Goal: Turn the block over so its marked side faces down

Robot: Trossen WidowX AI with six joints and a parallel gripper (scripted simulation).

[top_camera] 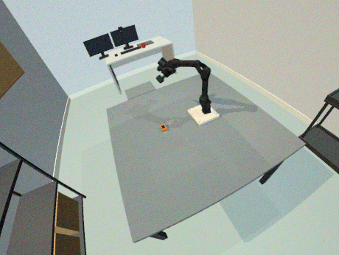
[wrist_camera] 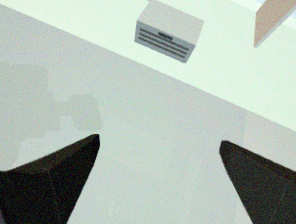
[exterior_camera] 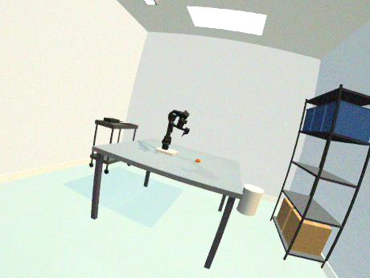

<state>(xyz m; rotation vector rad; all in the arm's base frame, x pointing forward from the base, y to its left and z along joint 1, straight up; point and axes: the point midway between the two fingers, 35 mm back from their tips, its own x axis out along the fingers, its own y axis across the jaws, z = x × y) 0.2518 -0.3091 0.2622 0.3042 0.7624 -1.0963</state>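
Observation:
The block (top_camera: 163, 128) (exterior_camera: 198, 161) is small and orange and rests on the grey table (top_camera: 166, 169) (exterior_camera: 209, 177). In the top view a dark square mark shows on its upper face. In the exterior view it is too small to show the mark. The block is not in the wrist view. My gripper (top_camera: 161, 77) (exterior_camera: 185, 132) (wrist_camera: 160, 142) is open with nothing between its fingers. It hangs high above the table, toward the desk side and well away from the block. In the wrist view both dark fingers stand wide apart over the table surface.
The arm's white base plate (top_camera: 203, 116) (exterior_camera: 166, 152) sits on the table near the block. A desk (top_camera: 140, 50) with two monitors stands beyond the table's edge. A grey vented box (wrist_camera: 167, 37) is on the floor beyond that edge. A white bin (exterior_camera: 250, 201) stands beside the table.

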